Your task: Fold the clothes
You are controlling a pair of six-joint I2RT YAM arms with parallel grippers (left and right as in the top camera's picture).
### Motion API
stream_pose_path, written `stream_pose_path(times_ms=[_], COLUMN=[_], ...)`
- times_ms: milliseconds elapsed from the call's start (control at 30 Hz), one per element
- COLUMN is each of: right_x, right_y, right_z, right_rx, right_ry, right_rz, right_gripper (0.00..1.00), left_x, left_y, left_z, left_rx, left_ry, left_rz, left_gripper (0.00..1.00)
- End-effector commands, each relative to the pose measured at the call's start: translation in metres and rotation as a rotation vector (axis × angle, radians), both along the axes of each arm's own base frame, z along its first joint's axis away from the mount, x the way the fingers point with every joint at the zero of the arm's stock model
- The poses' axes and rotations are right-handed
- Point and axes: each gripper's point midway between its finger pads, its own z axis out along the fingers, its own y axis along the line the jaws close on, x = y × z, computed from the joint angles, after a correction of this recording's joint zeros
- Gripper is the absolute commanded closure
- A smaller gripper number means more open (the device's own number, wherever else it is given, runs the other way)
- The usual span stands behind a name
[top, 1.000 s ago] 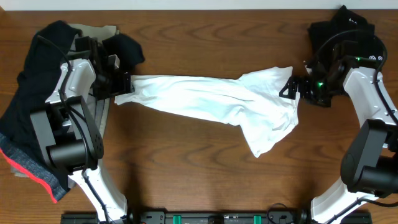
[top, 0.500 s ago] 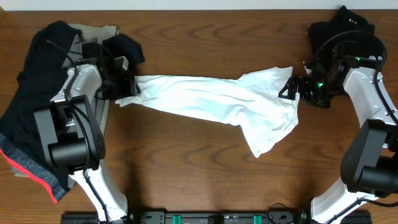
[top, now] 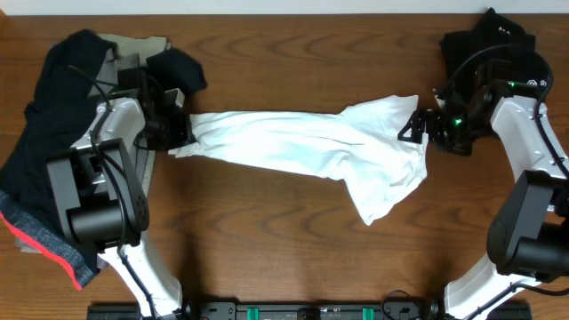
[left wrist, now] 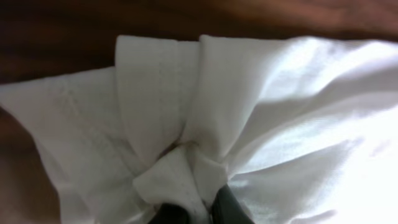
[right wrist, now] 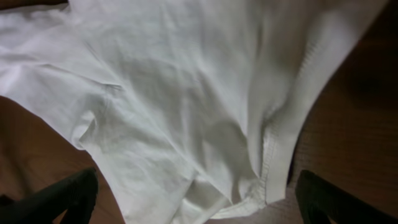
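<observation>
So the white T-shirt [top: 302,147] lies stretched across the middle of the worktop [top: 267,240], bunched into a long band. The left pincer [top: 182,132] is clamped on a fold at the shirt's left end, with the cloth puckering between its tips. The right pincer [top: 416,127] sits at the other end, spread wide over the hem and gripping nothing. There are dark clothes [top: 40,151] heaped at the left edge and a black garment [top: 493,40] in the far right corner.
</observation>
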Motion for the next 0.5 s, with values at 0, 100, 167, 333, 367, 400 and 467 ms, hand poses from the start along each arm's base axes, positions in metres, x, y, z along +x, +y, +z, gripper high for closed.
stream_pose_path(times_ms=[0, 100, 167, 333, 367, 400, 467], right_x=[0.004, 0.002, 0.002, 0.001, 0.001, 0.001, 0.0], right_y=[0.009, 0.01, 0.01, 0.01, 0.01, 0.01, 0.01], right_z=[0.01, 0.01, 0.01, 0.01, 0.01, 0.01, 0.01], right_rx=[0.013, 0.014, 0.015, 0.015, 0.015, 0.016, 0.016], right_ry=[-0.03, -0.023, -0.021, -0.019, -0.018, -0.015, -0.014], right_rz=[0.028, 0.029, 0.03, 0.03, 0.03, 0.03, 0.03], right_gripper=[0.01, 0.01, 0.01, 0.01, 0.01, 0.01, 0.01], left_x=[0.011, 0.014, 0.014, 0.011, 0.011, 0.01, 0.009], left_y=[0.031, 0.044, 0.049, 0.043, 0.039, 0.032, 0.016], left_z=[0.038, 0.073, 0.092, 0.119, 0.12, 0.12, 0.119], left_rx=[0.099, 0.135, 0.147, 0.156, 0.154, 0.151, 0.145], left_ry=[-0.071, -0.15, -0.195, -0.249, -0.247, -0.243, -0.235], left_rz=[0.063, 0.1, 0.114, 0.107, 0.097, 0.083, 0.044], left_gripper=[0.94, 0.94, 0.94, 0.94, 0.94, 0.94, 0.94])
